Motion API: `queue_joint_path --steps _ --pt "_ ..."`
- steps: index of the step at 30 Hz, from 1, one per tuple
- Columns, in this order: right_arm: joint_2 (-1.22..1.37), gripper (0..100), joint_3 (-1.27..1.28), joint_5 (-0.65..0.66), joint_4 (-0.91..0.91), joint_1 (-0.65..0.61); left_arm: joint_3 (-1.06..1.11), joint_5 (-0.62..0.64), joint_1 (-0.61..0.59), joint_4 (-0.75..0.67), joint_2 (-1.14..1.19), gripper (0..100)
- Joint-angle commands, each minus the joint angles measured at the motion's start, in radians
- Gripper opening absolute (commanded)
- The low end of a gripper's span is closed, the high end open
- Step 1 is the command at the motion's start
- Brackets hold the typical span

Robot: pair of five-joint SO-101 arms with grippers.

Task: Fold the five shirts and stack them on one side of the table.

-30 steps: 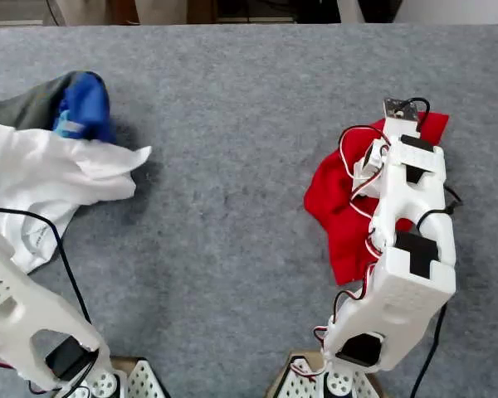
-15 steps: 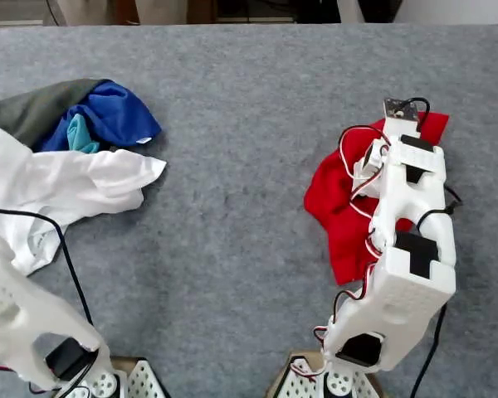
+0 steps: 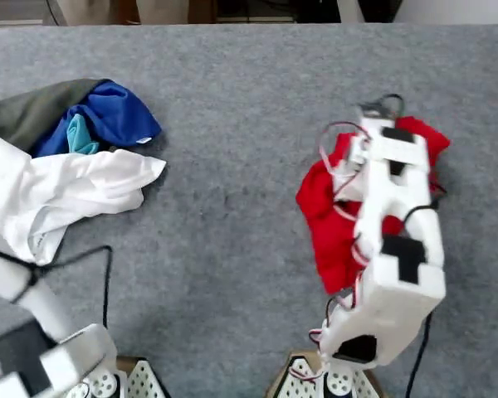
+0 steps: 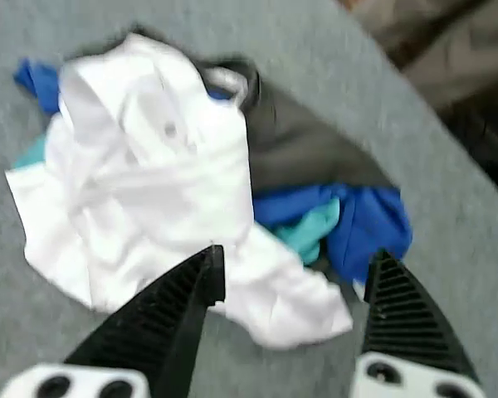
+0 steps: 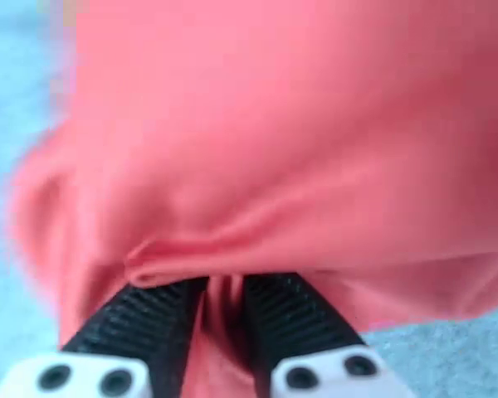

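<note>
Fabric of the red shirt, bunched near the right edge of the table, is clamped between the almost-closed fingers of the right gripper. The left gripper hangs with fingers wide apart above the white shirt, which is heaped with the blue shirt and grey shirt at the left edge. Lifting the red cloth slowly should, I judge, loosen it for spreading flat.

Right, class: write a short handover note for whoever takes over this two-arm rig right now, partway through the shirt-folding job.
Left gripper: open, over the white shirt.
Right gripper: shut on a fold of the red shirt, on the right half of the table.
White shirt, blue shirt, teal shirt and grey shirt lie crumpled in one heap at the left.
Done: nothing folded. Left: fold all five, stack them.
</note>
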Motion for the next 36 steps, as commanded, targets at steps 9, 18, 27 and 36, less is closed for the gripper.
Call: queue_joint_path --steps 9,18,27,36 --pt "-0.547 0.2 -0.289 0.0 0.068 -0.549 0.64 -0.169 0.164 -0.147 -0.406 28" --pt "-0.476 0.4 -0.343 0.0 -0.052 -0.421 0.901 -0.238 0.095 -0.206 -0.584 28" --pt "-0.216 0.2 0.059 0.163 -0.146 -0.105 0.945 -0.238 0.118 -0.206 -0.605 28" --pt "-0.065 0.5 0.124 0.434 -0.218 0.242 1.016 -0.236 0.511 -0.183 -0.605 28"
